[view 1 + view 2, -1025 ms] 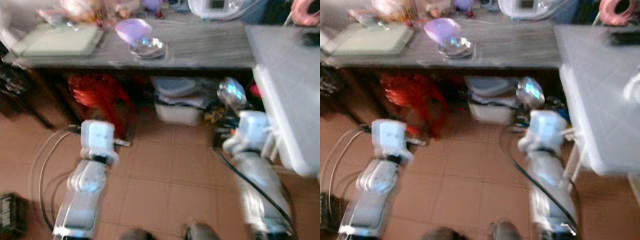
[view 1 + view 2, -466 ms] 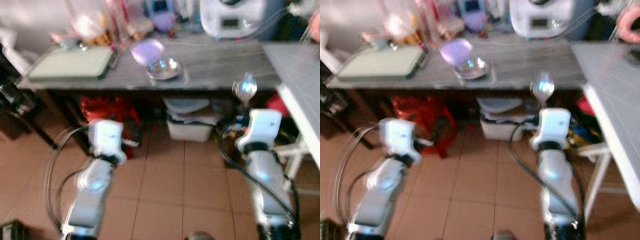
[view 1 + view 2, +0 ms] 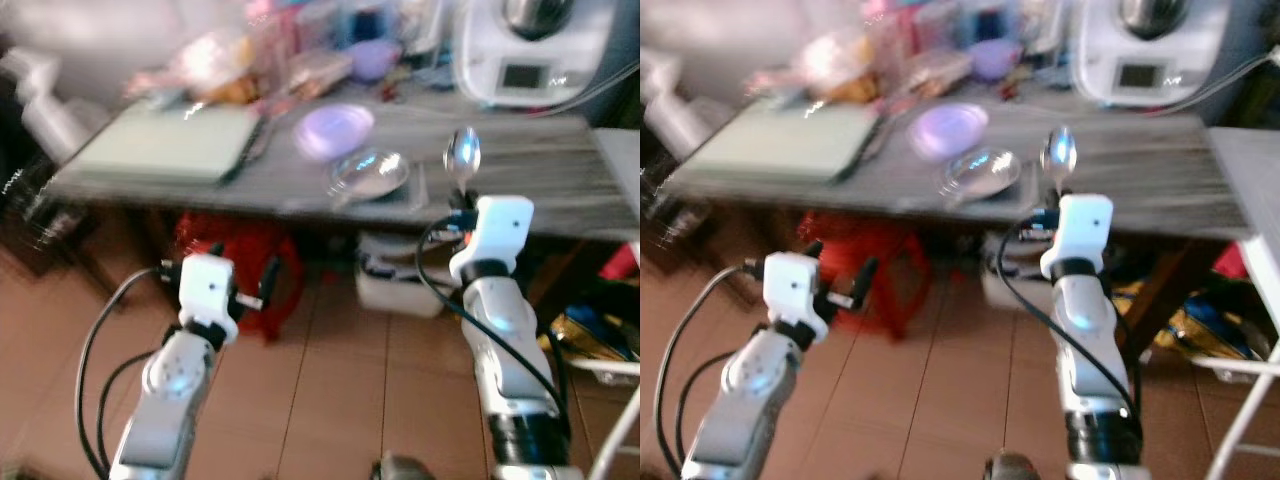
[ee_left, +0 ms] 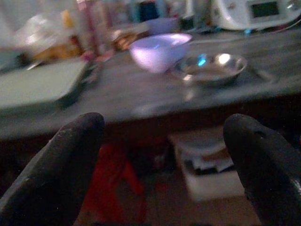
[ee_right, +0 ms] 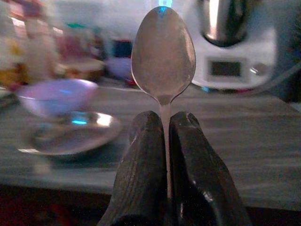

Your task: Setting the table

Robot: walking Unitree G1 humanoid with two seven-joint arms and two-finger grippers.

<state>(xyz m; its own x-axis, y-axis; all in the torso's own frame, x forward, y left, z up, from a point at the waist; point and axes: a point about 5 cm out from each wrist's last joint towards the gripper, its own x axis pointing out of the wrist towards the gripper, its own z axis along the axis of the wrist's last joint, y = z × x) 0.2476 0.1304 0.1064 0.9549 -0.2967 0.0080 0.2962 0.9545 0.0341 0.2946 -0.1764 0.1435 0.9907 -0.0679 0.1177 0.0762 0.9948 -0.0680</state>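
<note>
My right gripper [image 5: 164, 129] is shut on a metal spoon [image 5: 163, 51] and holds it upright, bowl up, just before the front edge of the grey table [image 3: 540, 165]. The spoon [image 3: 461, 152] stands to the right of a shiny metal plate [image 3: 370, 172]. Behind that plate sits a purple bowl [image 3: 333, 130]. My left gripper [image 4: 162, 136] is open and holds nothing; it is held level, a little above table height, in front of the table, over the tiled floor. A pale green tray [image 3: 165, 145] lies at the table's left end.
A white kitchen machine [image 3: 520, 45] stands at the table's back right, with jars and bags crowded along the back. Under the table are a red stool [image 3: 235, 260] and a white box [image 3: 395, 285]. A second white table edge [image 3: 1250, 180] is at the right.
The camera has come closer to the table and turned left. My right gripper has risen with the spoon well above table height. The left gripper stays above table height and open.
</note>
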